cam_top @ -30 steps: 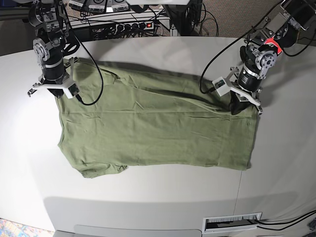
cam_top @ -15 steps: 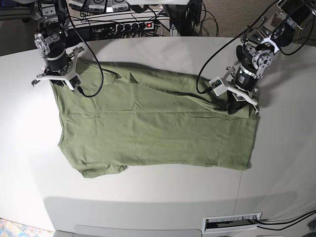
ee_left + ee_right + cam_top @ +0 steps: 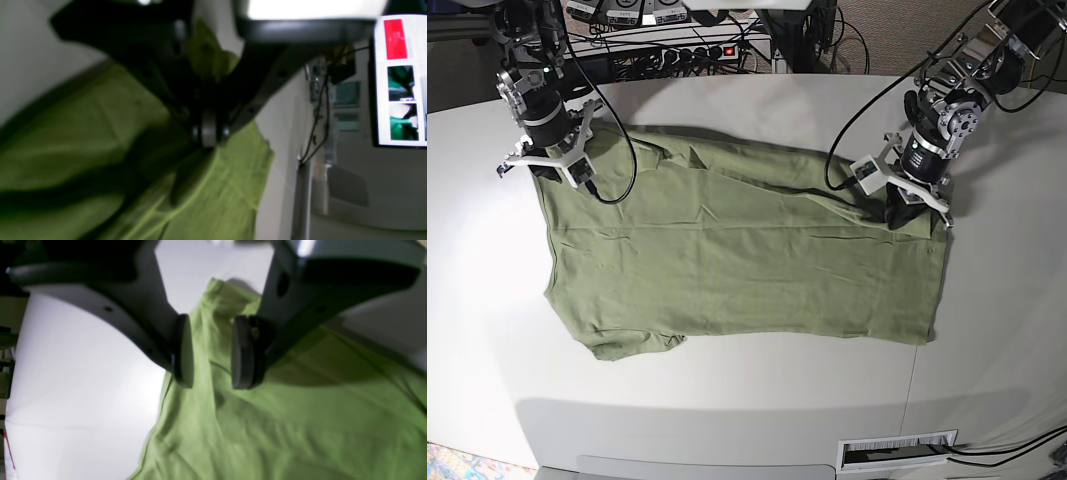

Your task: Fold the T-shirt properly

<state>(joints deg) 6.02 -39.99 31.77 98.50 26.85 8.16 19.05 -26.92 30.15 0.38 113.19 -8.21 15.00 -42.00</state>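
The olive-green T-shirt [image 3: 737, 260] lies spread flat across the white table [image 3: 727, 400], its sleeves toward the base view's left. On that view's left, my right gripper [image 3: 549, 172] hovers over the shirt's far corner. In the right wrist view its pads [image 3: 181, 350] stand apart with loose fabric [image 3: 283, 423] below them, so the right gripper [image 3: 208, 351] is open. At the base view's right, my left gripper [image 3: 905, 215] is shut on the shirt's far hem corner. In the left wrist view the left gripper [image 3: 208, 131] pinches green cloth [image 3: 83, 140], and a tuft pokes up behind the jaws.
A power strip and cables [image 3: 697, 50] lie behind the table's far edge. A slotted vent [image 3: 897, 452] sits at the front edge. Cables hang from both arms over the shirt's far side. A lit monitor [image 3: 400, 80] shows in the left wrist view.
My right gripper has opened and let go of the shirt's corner, after shifting it toward the table's far side. The left gripper stays shut and has edged slightly back with the hem.
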